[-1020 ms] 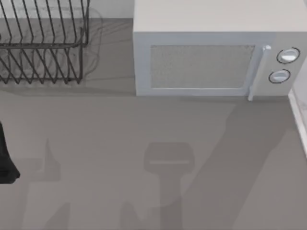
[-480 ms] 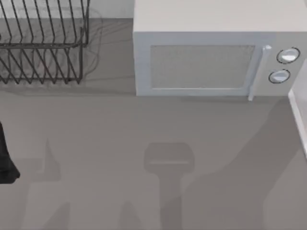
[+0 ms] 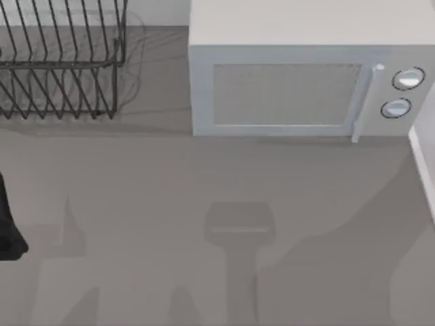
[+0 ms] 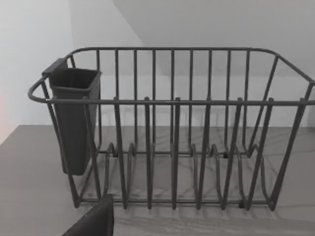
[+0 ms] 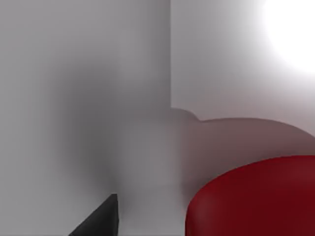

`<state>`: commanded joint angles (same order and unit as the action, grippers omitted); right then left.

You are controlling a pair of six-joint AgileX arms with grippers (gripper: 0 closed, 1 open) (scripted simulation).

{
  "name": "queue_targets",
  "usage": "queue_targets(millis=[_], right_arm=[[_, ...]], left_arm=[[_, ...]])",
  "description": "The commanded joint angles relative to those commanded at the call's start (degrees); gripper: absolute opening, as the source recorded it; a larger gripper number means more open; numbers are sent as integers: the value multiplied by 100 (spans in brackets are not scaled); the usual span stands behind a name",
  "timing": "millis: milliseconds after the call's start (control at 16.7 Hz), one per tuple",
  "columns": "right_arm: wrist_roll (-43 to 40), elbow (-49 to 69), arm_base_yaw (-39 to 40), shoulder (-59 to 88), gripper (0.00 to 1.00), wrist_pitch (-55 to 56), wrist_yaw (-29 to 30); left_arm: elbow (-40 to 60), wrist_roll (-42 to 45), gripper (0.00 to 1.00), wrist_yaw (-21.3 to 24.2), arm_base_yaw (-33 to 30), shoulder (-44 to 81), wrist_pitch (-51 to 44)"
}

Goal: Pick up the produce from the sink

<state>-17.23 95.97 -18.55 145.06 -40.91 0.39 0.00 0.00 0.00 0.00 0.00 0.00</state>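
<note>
Since a second earlier, the long shadow on the right of the grey table (image 3: 136, 176) had slid further toward the right edge; the microwave (image 3: 299, 88) and wire dish rack (image 3: 61, 68) had not moved. My right wrist view put the produce (image 5: 256, 196), glossy, round and deep red, very close against smooth pale sink walls (image 5: 98, 98). I cannot tell how far my right claw was open. My left arm (image 3: 8, 224) sat parked at the table's left edge, facing the rack's dark cutlery cup (image 4: 74, 118).
</note>
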Motion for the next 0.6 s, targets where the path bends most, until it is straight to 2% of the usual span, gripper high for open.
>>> queue_targets(millis=[60,600], right_arm=[[0,0,0,0,100,0,0],[0,0,0,0,32,0,0]], left_arm=[[0,0,100,0,0,0,0],[0,0,100,0,0,0,0]])
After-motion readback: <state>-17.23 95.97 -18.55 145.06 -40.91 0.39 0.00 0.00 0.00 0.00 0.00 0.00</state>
